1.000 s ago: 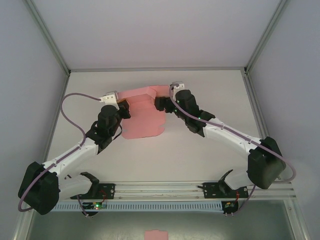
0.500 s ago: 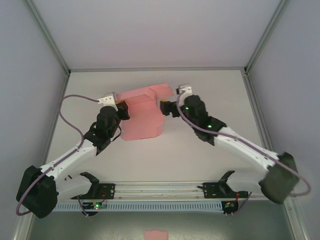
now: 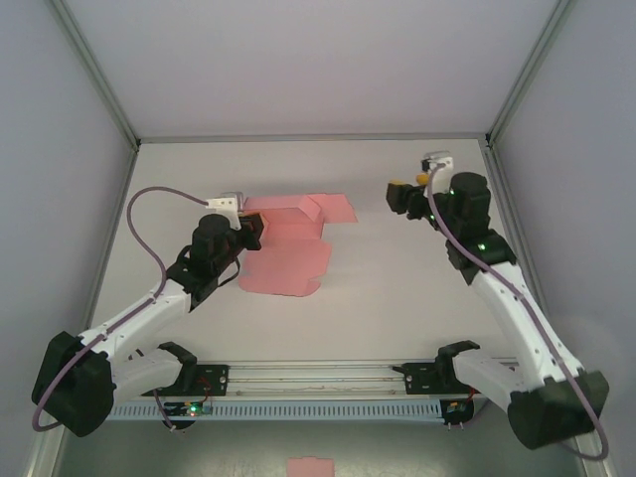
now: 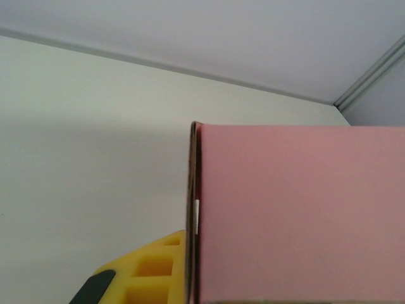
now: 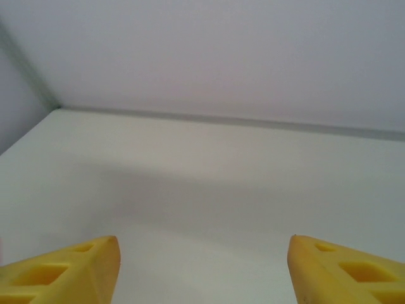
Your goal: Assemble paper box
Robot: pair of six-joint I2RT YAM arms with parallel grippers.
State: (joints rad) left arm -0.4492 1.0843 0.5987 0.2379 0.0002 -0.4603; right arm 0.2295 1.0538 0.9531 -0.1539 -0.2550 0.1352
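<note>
Now, on white flat table [image 3: 397, 298], seeing plain pink thin-card paper box [image 3: 288, 253] sagging flatter at mid-left. Pinching its left edge with left gripper [image 3: 255, 231], jaws pressed together on card. Pulling right gripper [image 3: 395, 197] well clear rightward, fingers spread, empty; probably needing refolding.

This is a robotics lab test cell, not a lived-in room: a bare white tabletop [image 3: 397, 298] boxed in by plain pale grey wall panels [image 3: 298, 60] set in slim aluminium corner posts [image 3: 94, 75]. The white-and-black jointed left arm [image 3: 149, 308] and its matching right arm [image 3: 517, 298] are bolted to a slotted aluminium rail [image 3: 318, 373] (a small circuit board with lit LEDs [image 3: 184, 407] sits beneath), trailing a looping purple cable [image 3: 132, 217].
</note>
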